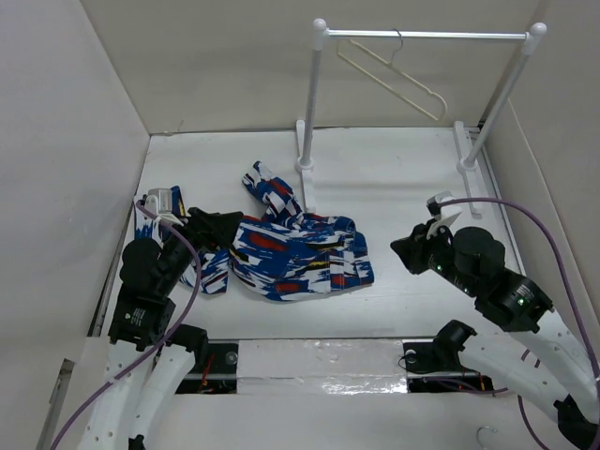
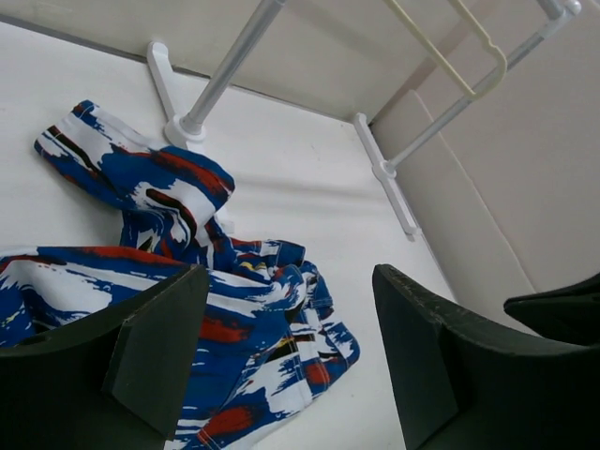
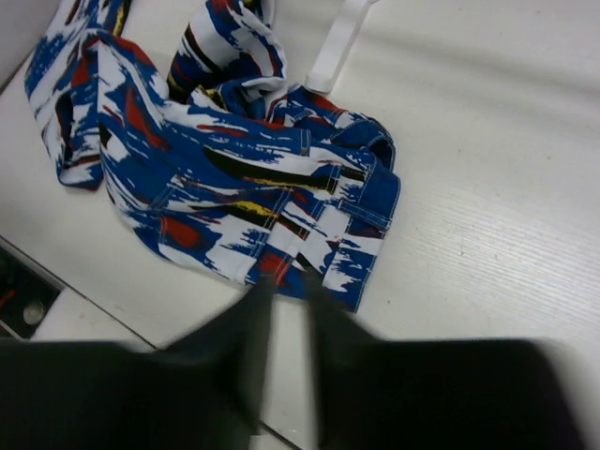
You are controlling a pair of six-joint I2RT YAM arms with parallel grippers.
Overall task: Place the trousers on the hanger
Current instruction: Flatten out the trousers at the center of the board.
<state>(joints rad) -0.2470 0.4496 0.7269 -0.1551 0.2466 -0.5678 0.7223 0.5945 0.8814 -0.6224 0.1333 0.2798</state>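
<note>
On table (image 1: pixel 403 187): crumpled trousers (image 1: pixel 295 253), partly hidden by spread left gripper (image 2: pixel 291 319).
Right gripper (image 3: pixel 286 305) blurred, pressed together; hanger (image 1: pixel 398 80) on rail (image 1: pixel 309 103).

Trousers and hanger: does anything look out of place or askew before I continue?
The trousers lie crumpled in a twisted heap on the table, one leg bunched beside the left foot of the rail. The hanger hangs empty and tilted on the rail. No damage visible.

White-posted garment rail (image 1: pixel 422 35) standing on table (image 1: pixel 394 187).
</note>
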